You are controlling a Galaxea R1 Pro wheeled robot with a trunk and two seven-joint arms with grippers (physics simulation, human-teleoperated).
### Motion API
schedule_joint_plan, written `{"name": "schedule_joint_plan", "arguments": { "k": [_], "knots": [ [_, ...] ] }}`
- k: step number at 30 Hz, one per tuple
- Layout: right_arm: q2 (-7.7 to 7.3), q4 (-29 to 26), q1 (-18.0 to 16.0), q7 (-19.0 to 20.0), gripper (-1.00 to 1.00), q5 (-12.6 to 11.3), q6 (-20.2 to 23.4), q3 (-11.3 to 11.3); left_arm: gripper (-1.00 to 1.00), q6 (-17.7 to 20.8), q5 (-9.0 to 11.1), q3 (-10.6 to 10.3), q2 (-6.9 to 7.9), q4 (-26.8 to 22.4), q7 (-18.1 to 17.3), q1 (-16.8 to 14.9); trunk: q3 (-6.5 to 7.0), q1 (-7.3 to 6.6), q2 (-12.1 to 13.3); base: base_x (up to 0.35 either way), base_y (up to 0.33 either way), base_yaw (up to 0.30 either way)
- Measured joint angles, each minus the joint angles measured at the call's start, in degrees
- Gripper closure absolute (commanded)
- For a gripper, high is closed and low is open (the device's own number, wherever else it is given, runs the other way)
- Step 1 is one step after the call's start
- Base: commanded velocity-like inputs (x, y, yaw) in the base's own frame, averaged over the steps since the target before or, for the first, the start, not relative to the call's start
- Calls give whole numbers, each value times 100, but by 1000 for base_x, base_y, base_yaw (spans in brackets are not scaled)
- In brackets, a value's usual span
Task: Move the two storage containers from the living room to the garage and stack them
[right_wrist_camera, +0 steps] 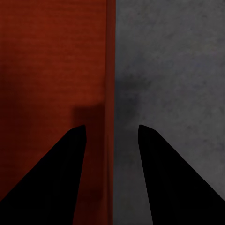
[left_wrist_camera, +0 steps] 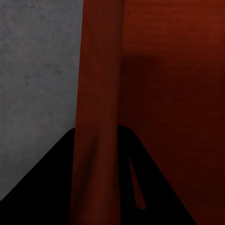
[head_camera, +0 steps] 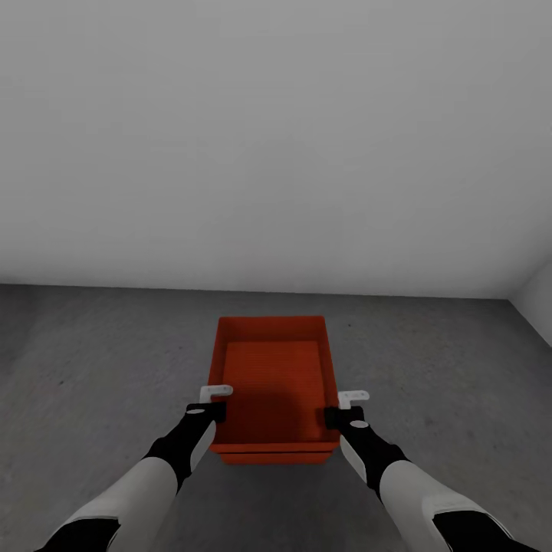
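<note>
Left wrist view is where the main risk is best judged: the left end effector [left_wrist_camera: 97, 140] is seen with its dark fingers [left_wrist_camera: 47, 187] pressed against both faces of one long side wall of the storage container [left_wrist_camera: 164, 93], so it appears to be clamped on that thin wall. The right end effector [right_wrist_camera: 112, 136] is set wide, its fingers [right_wrist_camera: 70, 164] standing apart on either side of the opposite wall with a gap to each face. If the bin were raised or shifted in this state, it would be carried by one side alone. A tilt or twist about the left grip could then be expected, and the plain thin wall might slip out from between the pads. If the left grip were let go while the bin is off the floor [head_camera: 100, 368], it could drop askew. From the head view it cannot be told with certainty whether the bin is resting or held just above the ground. A second orange lip is visible under the near end, which may be the other bin beneath, though this is not clear. A poorly seated stack could be knocked apart as the arms are drawn away. In the head view, the storage container lies directly between the two end effectors, lengthwise away from the robot. Each end effector is placed at a long wall close to the near corners. Around it spreads the dark grey concrete, and the pale garage wall [head_camera: 276, 138] stands well beyond its far end.
</note>
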Motion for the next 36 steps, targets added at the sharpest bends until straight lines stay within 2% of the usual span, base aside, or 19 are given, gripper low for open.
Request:
{"name": "schedule_joint_plan", "arguments": {
  "k": [6,31,36],
  "knots": [
    [-1,2,-1,2,100,-4,0,1,100,6,-5,3,-1,-3,1,0,-107,131,-239,0,0,0],
    [-6,0,2,6,100,0,3,2,100,-6,9,-4,-4,11,8,0,-108,132,-241,0,0,0],
    [-29,7,-4,34,100,-56,1,23,100,58,-31,-6,-36,-20,68,-12,-195,237,-442,0,0,0]
  ]
}}
